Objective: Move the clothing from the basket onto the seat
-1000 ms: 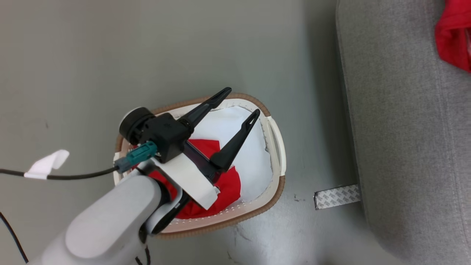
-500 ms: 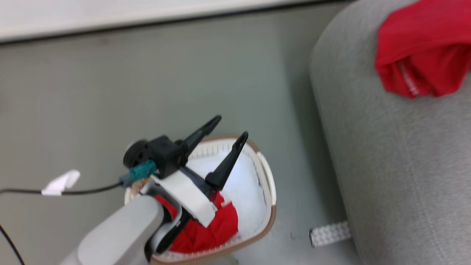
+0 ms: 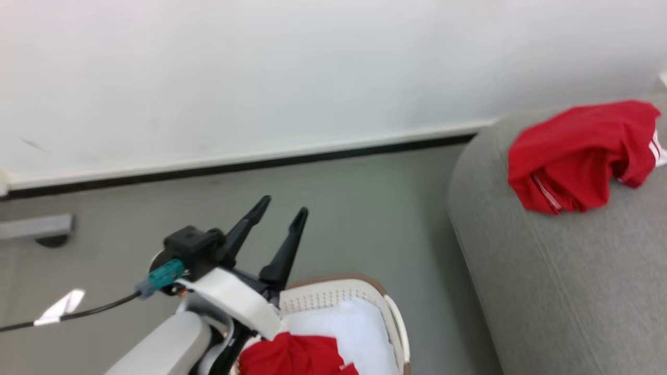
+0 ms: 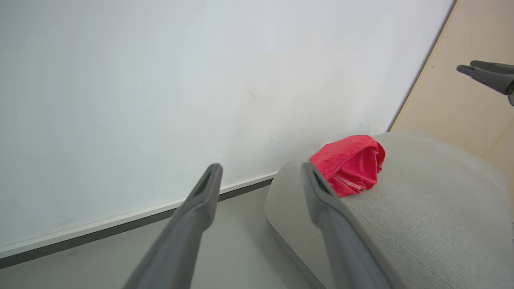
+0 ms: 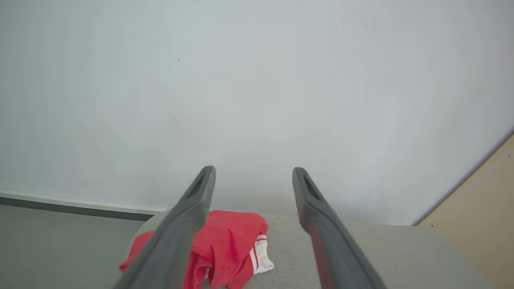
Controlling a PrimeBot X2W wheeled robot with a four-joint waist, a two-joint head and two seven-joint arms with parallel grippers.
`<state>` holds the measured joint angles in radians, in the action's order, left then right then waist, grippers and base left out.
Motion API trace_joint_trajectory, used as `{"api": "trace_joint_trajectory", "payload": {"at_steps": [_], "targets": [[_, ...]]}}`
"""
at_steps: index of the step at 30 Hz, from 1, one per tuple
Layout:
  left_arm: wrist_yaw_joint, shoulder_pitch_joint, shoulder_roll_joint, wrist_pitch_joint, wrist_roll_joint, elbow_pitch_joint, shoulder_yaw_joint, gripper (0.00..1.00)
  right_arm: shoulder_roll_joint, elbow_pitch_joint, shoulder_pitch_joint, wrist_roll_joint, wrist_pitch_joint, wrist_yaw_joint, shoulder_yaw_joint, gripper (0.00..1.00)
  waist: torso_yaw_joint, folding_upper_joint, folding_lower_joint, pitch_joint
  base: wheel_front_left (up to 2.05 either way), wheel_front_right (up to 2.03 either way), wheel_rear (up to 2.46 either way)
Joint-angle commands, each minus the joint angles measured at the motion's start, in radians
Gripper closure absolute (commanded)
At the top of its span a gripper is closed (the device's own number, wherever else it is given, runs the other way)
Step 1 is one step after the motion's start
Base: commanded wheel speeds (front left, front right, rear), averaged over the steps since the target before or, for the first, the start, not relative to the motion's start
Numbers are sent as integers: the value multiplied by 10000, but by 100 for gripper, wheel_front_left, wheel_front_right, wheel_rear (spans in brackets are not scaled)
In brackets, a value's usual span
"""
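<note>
From the head view's left edge, a black cable (image 3: pixel 78 314) with a white tag leads to the left hand (image 3: pixel 284 205). Its two dark fingers stand spread with nothing between them and rise in the picture past the far rim of the basket (image 3: pixel 338 277); their height over it cannot be judged. Only the basket's far part shows. Inside lies a crumpled red garment (image 3: pixel 297 357), cut off at the bottom edge and partly hidden by the pale forearm, beside a white lining (image 3: pixel 359 333). Rightward, across grey floor (image 3: pixel 417 219), the seat (image 3: pixel 547 271) carries a bundled red garment (image 3: pixel 573 151) with white striping, near its rounded corner by the wall. The right hand (image 5: pixel 253 169), fingers apart and empty, points at the wall above that bundle; one finger hides part of the fabric.
</note>
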<state>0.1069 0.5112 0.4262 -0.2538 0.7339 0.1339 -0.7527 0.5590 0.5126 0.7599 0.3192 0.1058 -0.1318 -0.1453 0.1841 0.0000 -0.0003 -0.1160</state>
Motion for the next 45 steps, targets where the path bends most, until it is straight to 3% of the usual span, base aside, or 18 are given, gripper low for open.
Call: {"api": "trace_joint_trajectory", "payload": {"at_steps": [1, 4, 12, 20, 23, 32, 37, 45], "targets": [[115, -288, 147, -35, 89, 57, 124, 0, -193, -378, -406, 226, -63, 22, 33, 0, -572, 0, 3, 714, 0, 0, 0], [411, -686, 351, -87, 60, 74, 475, 0, -497, -1313, -983, 464, -304, 23, 235, 0, -734, 0, 3, 972, 0, 0, 0], [952, -1879, 722, -101, -374, -172, 1541, 0, -2168, -3001, -3153, 398, -987, 22, 1332, 0, -1338, 0, 3, 1343, 0, 0, 0], [1197, -3121, 345, -106, -1448, -557, 2768, 0, -3599, -4174, -5265, -402, -1677, 22, 1528, 0, -1538, 0, 3, 1393, 0, 0, 0], [1105, -3651, 93, -107, -1787, -640, 3390, 0, -4087, -4107, -5944, -529, -2062, 22, 1399, 0, -1527, 0, 3, 1404, 0, 0, 0], [668, -5053, -1092, -108, -2601, -712, 4975, 0, -4551, -3385, -6856, -896, -3102, 22, 278, 0, -1264, 0, 3, 1379, 0, 0, 0], [202, -5452, -1795, -109, -3258, -635, 5424, 0, -4898, -3213, -7144, -771, -3458, 22, 338, 0, -1264, 0, 3, 1308, 0, 0, 0], [-594, -5332, -2408, -109, -3983, -306, 6041, 0, -5077, -2978, -7030, -911, -3636, 22, 51, 0, -1326, 0, 3, 1158, 0, 0, 0]]}}
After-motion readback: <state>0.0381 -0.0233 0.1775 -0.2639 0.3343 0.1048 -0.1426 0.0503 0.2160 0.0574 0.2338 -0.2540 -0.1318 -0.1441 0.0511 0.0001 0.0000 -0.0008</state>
